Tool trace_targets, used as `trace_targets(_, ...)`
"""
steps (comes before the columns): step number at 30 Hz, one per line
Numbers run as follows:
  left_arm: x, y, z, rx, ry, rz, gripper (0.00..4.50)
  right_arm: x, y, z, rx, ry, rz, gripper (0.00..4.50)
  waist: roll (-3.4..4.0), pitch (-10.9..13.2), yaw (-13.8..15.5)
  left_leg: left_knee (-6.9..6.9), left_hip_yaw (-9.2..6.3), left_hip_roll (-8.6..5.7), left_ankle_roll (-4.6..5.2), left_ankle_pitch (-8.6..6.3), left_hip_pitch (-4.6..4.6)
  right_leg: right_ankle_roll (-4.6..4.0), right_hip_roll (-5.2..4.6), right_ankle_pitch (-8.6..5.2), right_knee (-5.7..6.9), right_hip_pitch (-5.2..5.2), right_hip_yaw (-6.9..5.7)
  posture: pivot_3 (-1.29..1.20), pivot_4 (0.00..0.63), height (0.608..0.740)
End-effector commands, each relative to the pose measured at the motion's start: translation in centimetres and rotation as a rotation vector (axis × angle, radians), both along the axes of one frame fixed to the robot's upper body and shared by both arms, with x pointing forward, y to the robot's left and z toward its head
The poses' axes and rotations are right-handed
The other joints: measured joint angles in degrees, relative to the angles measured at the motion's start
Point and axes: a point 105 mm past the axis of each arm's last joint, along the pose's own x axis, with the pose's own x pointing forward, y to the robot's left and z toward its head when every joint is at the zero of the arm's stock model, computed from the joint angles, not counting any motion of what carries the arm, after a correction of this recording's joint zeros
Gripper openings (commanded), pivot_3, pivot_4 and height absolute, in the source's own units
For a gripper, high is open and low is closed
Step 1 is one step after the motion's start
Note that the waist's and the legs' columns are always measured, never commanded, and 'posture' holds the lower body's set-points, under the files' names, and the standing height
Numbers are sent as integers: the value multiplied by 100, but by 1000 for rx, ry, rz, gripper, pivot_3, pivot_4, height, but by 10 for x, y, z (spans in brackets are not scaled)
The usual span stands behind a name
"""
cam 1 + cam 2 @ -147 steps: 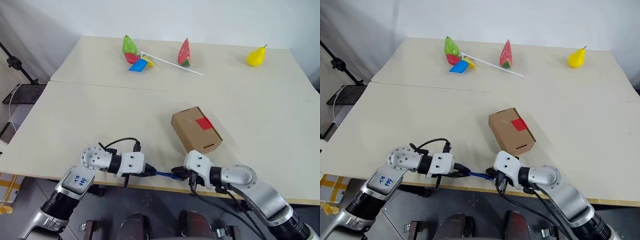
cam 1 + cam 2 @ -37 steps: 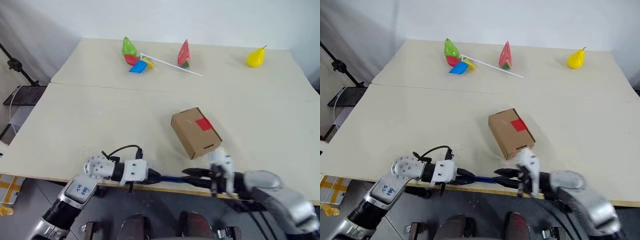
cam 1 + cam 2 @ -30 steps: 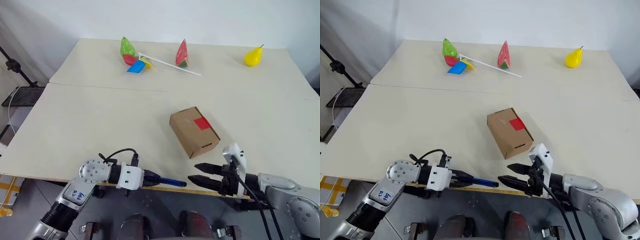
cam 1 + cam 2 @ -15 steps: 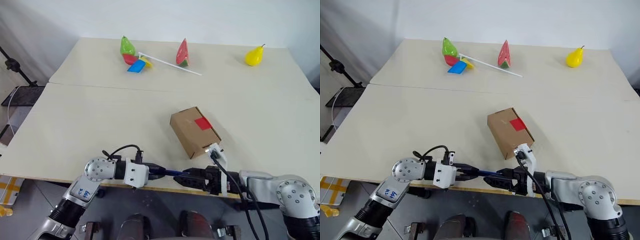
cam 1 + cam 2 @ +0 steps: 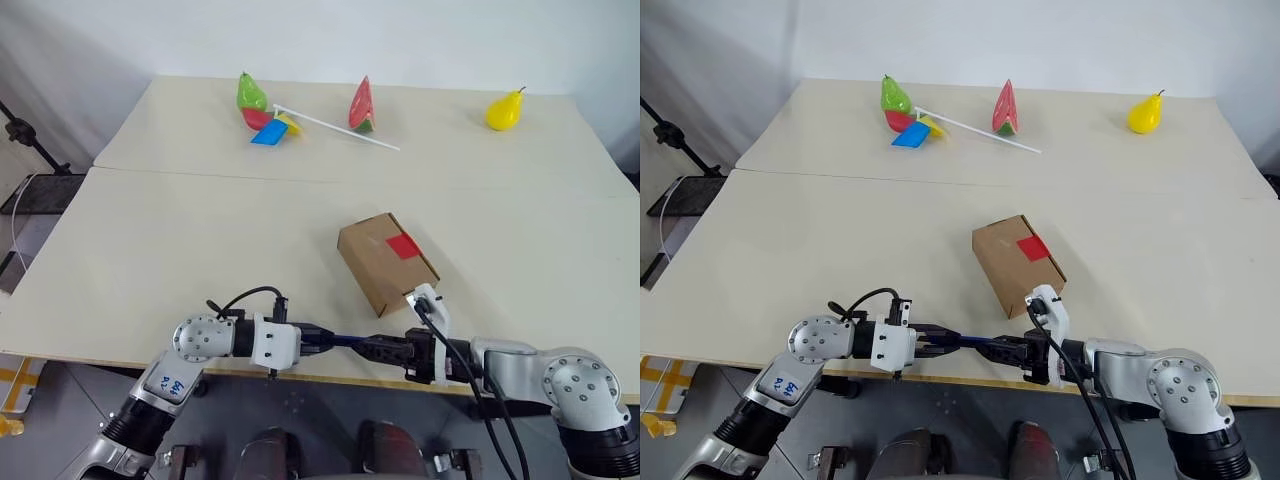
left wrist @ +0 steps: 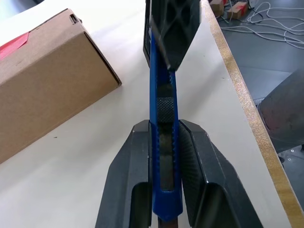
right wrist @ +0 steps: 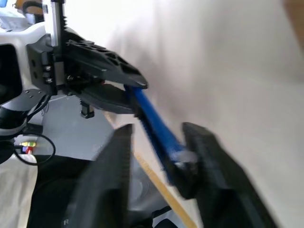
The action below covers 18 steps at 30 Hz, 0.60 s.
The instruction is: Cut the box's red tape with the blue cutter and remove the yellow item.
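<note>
A slim dark-blue cutter (image 5: 345, 341), shaped like a pen, hangs level just above the near edge of a pale table (image 5: 180, 230). Its long axis runs side to side, parallel to that edge. The left gripper (image 5: 305, 338) has its black fingers (image 6: 137, 175) closed on one end, where a ridged slider is visible. The right gripper (image 5: 385, 350) meets the opposite end; its fingers are closing but not yet clamped on it. Just behind the right gripper sits a small brown cardboard box (image 5: 385, 262) with a red tape (image 5: 403, 245) patch on top
</note>
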Motion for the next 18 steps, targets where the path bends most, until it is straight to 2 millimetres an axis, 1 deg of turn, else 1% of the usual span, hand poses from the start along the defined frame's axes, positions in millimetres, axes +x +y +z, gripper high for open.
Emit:
trace_targets(1,-4,-6,8,-24,-35,-25,452,1,5,4,16,-27,1,280,0,0,0,0,0,0,0,0,0,0,0,0,1,0,0,0,150,740)
trace_targets(2,-4,-6,8,-25,-34,-24,452,1,5,4,17,-27,2,142,0,0,0,0,0,0,0,0,0,0,0,0,1,0,0,0,150,740)
trace_targets(3,-3,-7,9,-30,-35,-20,452,1,6,4,24,-25,11,149,0,0,-1,0,1,0,0,0,0,0,0,0,0,0,1,0,150,740)
trace_targets(6,-3,-11,23,-118,-28,-23,452,0,6,4,31,-21,16,149,0,0,0,0,2,0,0,0,0,0,-1,0,0,0,3,0,150,740)
trace_targets(8,-5,-9,30,-137,-31,-28,1166,0,3,5,24,-32,25,149,0,0,1,0,2,1,0,1,1,0,-1,0,0,0,3,0,150,740)
trace_targets(9,-4,-7,33,-138,-39,-21,1415,0,2,7,20,-40,31,149,0,0,3,0,2,1,0,1,0,0,-1,0,0,0,3,0,150,740)
trace_targets(10,-4,2,32,-128,-7,-11,1725,-1,0,13,29,-56,50,149,-1,0,0,0,2,0,0,0,0,0,-2,0,-1,0,3,0,150,740)
trace_targets(11,-6,14,31,-131,76,12,2006,-3,-4,21,39,-79,77,149,0,0,-2,0,2,0,0,0,-1,0,-2,0,-2,0,3,0,150,740)
trace_targets(12,-7,27,29,-133,162,41,2050,-7,-8,29,40,-101,112,149,6,3,-22,0,2,0,0,0,-1,0,-2,0,-2,0,3,0,150,740)
trace_targets(13,-9,36,29,-137,220,60,2050,-10,-11,34,38,-116,137,149,15,9,-40,0,3,3,0,0,-1,0,-1,0,-1,-3,4,0,150,740)
trace_targets(15,-6,61,28,-138,363,147,2050,-20,-25,44,0,-151,195,149,23,18,-46,-1,4,8,-1,0,-1,0,3,0,0,-6,2,0,150,740)
trace_targets(16,-7,70,29,-139,408,159,2050,-25,-32,50,0,-160,211,149,23,22,-23,-3,2,8,-1,0,-1,0,4,0,-1,-6,2,0,150,740)
trace_targets(17,-1,80,32,-164,446,203,2050,-29,-40,58,3,-169,218,149,20,24,3,-3,1,8,-1,0,-2,0,7,0,-1,-7,3,0,150,740)
trace_targets(18,8,88,37,-206,474,249,1864,-34,-50,68,5,-187,213,149,17,26,30,-4,-2,9,-1,0,-3,0,8,0,-3,-6,1,0,150,740)
